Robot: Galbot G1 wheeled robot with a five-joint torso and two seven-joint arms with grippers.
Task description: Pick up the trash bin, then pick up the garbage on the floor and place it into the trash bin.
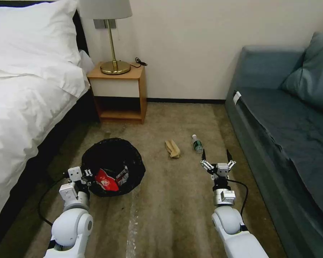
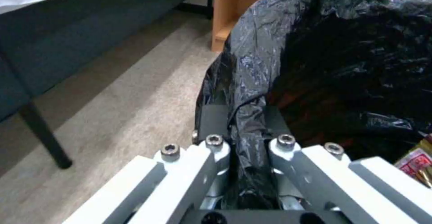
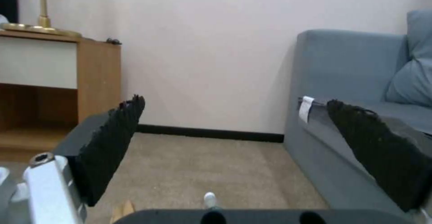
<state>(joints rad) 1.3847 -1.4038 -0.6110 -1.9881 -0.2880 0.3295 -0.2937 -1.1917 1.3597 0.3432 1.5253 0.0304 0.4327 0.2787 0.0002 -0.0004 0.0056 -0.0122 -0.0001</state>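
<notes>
Light, thin, slippery clear plastic bottle [image 1: 197, 143] on the carpet [image 1: 176, 200] just ahead of the wide-open, empty right tool [image 1: 217, 159], best pinched across its middle; crumpled paper [image 1: 172, 148] alongside; left tool [image 1: 83, 177] clamped on the trash bin [image 1: 113, 166] rim.

Open carpet [image 1: 176, 200] lies between the bed [image 1: 25, 107] on the left and the sofa [image 1: 287, 136] on the right, with the nightstand [image 1: 120, 95] closing the far left corner; the trash bin [image 1: 113, 157], the crumpled paper [image 1: 172, 148] and the bottle [image 1: 197, 143] sit in this lane, bare floor between them
</notes>
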